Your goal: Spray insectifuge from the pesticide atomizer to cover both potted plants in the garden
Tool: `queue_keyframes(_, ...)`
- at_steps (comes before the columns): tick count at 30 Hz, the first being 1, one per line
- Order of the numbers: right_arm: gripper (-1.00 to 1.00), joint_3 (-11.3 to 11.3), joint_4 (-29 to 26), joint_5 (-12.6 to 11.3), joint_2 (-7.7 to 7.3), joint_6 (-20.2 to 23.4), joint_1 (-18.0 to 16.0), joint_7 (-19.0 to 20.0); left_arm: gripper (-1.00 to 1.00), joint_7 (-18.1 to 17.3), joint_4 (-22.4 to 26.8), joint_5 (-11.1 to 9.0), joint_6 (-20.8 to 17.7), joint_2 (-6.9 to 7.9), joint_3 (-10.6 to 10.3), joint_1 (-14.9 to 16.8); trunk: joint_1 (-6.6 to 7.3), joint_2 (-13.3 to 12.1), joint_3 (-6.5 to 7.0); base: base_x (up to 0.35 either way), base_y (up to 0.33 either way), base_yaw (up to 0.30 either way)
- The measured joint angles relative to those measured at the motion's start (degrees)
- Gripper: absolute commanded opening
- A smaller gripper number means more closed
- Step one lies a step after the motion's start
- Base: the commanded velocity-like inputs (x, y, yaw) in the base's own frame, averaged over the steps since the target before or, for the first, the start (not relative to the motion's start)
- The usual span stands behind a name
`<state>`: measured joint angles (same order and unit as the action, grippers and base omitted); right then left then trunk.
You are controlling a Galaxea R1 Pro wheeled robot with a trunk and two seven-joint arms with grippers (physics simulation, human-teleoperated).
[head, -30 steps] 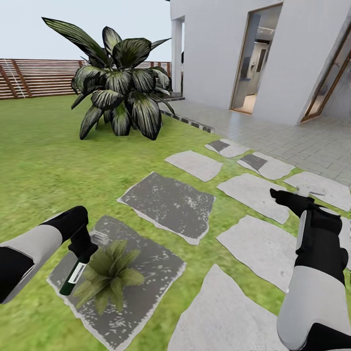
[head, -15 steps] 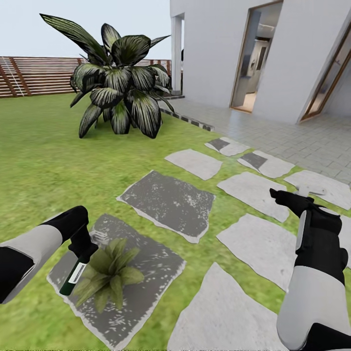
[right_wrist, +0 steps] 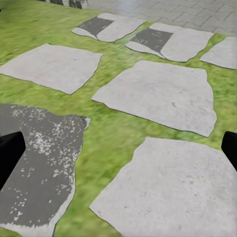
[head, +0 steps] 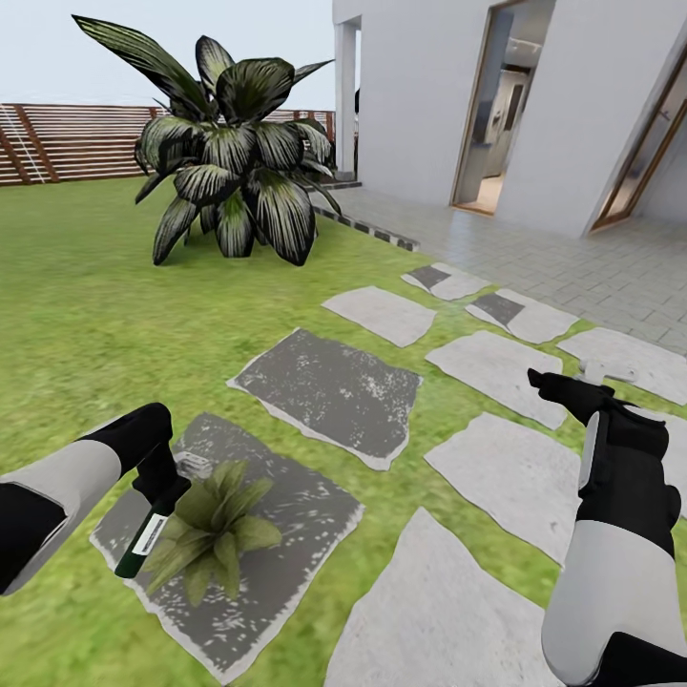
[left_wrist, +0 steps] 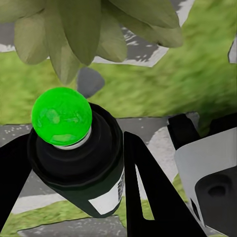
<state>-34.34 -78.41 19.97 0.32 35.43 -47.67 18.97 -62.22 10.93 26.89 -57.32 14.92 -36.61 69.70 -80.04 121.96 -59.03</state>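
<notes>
My left gripper (head: 157, 491) is shut on the pesticide atomizer (head: 143, 544), a dark bottle with a white label. It hangs tilted, head up, at the left edge of a low potted plant (head: 215, 534) with pointed green leaves. In the left wrist view the atomizer (left_wrist: 84, 163) has a bright green top between the two dark fingers (left_wrist: 148, 192), just short of the plant's leaves (left_wrist: 74, 29). The plant stands on a dark mottled stepping stone (head: 286, 563). My right gripper (head: 553, 384) hovers open over pale stones (right_wrist: 158, 94), holding nothing. The second potted plant is in view on the grass ahead.
A big striped-leaf palm plant (head: 229, 162) stands on the grass ahead. Flat stepping stones (head: 334, 386) lead right toward the paved patio (head: 572, 258) and the white house with an open doorway (head: 496, 114). A brown slatted fence (head: 67, 143) closes the back left.
The whole picture has shifted slightly, so the camera has moved a little. Both arms and the atomizer keep their places beside the plant.
</notes>
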Motion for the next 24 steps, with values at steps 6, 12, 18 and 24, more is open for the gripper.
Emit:
queue_keyframes(6, 1.0, 0.0, 0.0, 0.0, 0.0, 0.0, 0.0, 0.0, -1.0, 0.06, 0.0, 0.0, 0.0, 0.08, -0.15, 0.0, 0.0, 0.0, -0.04, 0.0, 0.0, 0.0)
queue_keyframes(12, 1.0, 0.0, 0.0, 0.0, 0.0, 0.0, 0.0, 0.0, -1.0, 1.6, 0.0, 0.18, 0.05, 0.11, -1.12, 0.0, 0.0, 0.0, -0.04, 0.0, 0.0, 0.0)
queue_keyframes(18, 1.0, 0.0, 0.0, 0.0, 0.0, 0.0, 0.0, 0.0, -1.0, 9.89, -0.01, 0.01, -0.06, -0.05, -2.43, 0.0, 0.0, 0.0, -0.04, 0.0, 0.0, 0.0)
queue_keyframes(24, 1.0, 0.0, 0.07, 0.0, 0.0, 0.0, 0.0, 0.0, -1.0, 10.46, 0.03, -0.01, -0.01, -0.08, -2.24, 0.0, 0.0, 0.0, -0.04, 0.0, 0.0, 0.0)
